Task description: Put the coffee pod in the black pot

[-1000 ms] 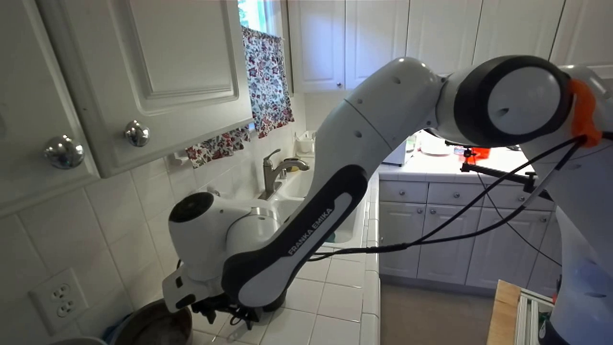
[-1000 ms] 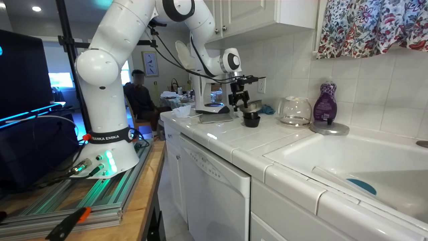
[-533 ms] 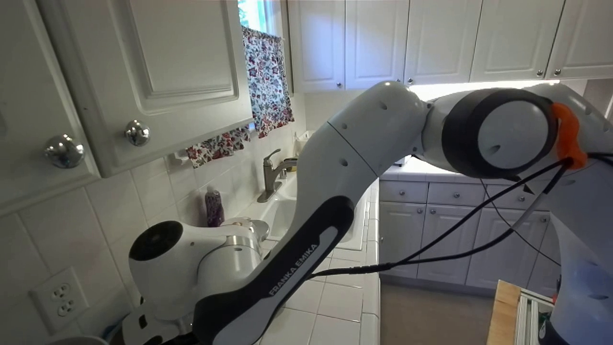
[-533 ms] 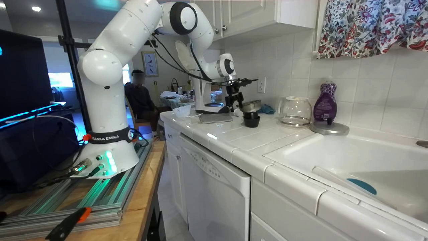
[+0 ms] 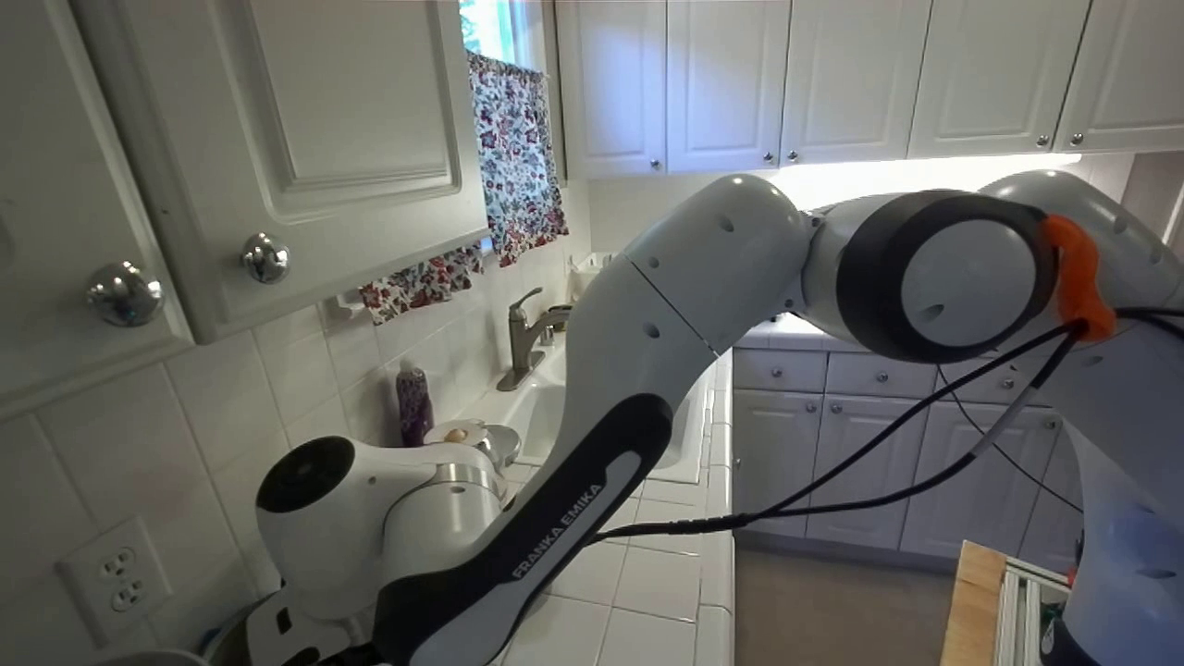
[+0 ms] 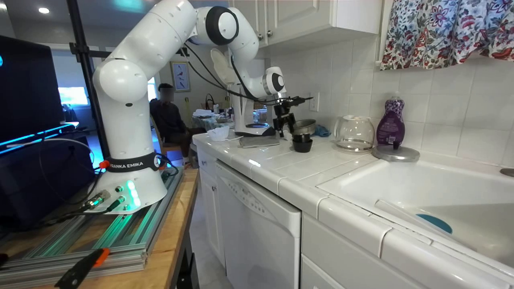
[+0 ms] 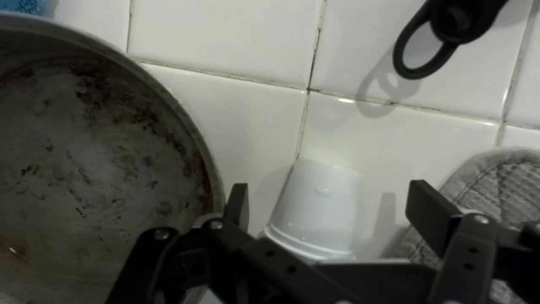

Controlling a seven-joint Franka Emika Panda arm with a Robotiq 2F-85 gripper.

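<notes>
One coffee pod (image 7: 318, 207), one black pot (image 6: 302, 146), one purple bottle (image 6: 390, 124)

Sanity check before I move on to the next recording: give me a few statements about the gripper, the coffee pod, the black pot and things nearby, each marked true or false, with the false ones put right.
1. In the wrist view, the gripper is open, with the white coffee pod showing between its jaws. True.
2. The coffee pod is in the sink. False: it is on the tiled counter, between the wide pan and the grey quilted pad.
3. In an exterior view, the black pot stands on the tiled counter. True.
4. The bottle by the wall lies on its side. False: that purple bottle stands upright beside the glass carafe.
5. A floral curtain shows in both exterior views. True.
</notes>
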